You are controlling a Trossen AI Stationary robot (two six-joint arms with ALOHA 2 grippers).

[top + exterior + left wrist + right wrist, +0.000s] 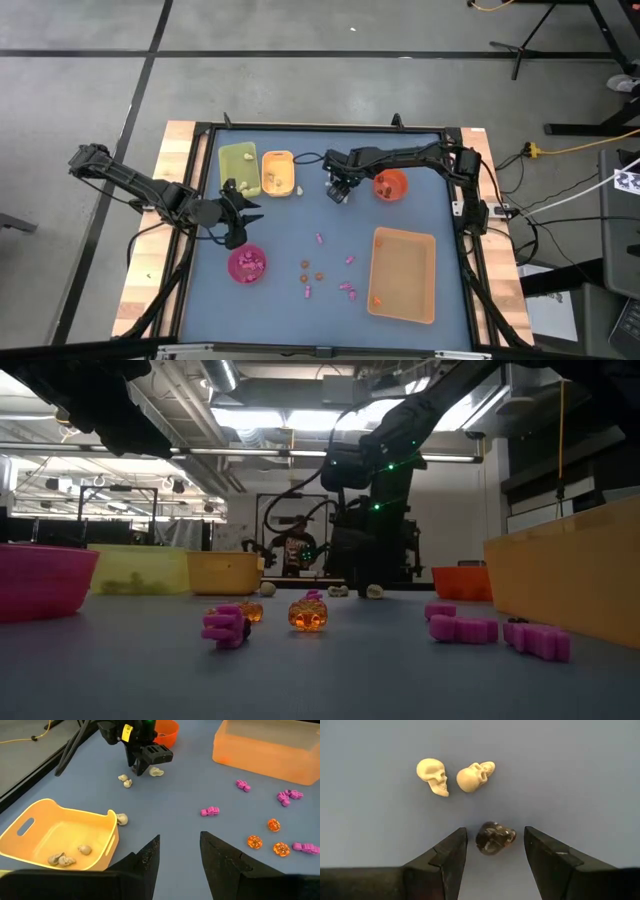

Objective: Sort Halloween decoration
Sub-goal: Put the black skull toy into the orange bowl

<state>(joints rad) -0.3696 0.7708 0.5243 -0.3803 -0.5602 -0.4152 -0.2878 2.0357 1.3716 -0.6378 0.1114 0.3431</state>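
Observation:
The Halloween decoration lies scattered on the blue table (290, 225): pink trinkets (347, 290), orange pumpkins (254, 841) and cream skulls (434, 776). My right gripper (495, 845) points down near the far middle, open. A dark skull (495, 838) lies on the table between its fingertips, with a gap on each side. Two cream skulls lie just beyond it. My left gripper (180, 850) hovers open at the left, above the table between the yellow tray (278, 172) and the pink bowl (247, 264), with nothing between its fingers.
A green tray (238, 165) stands beside the yellow tray, which holds several cream skulls (62, 858). One cream skull (121, 819) lies against that tray's outer corner. An orange bowl (390, 185) sits right of my right gripper. A tan tray (403, 273) stands at the near right.

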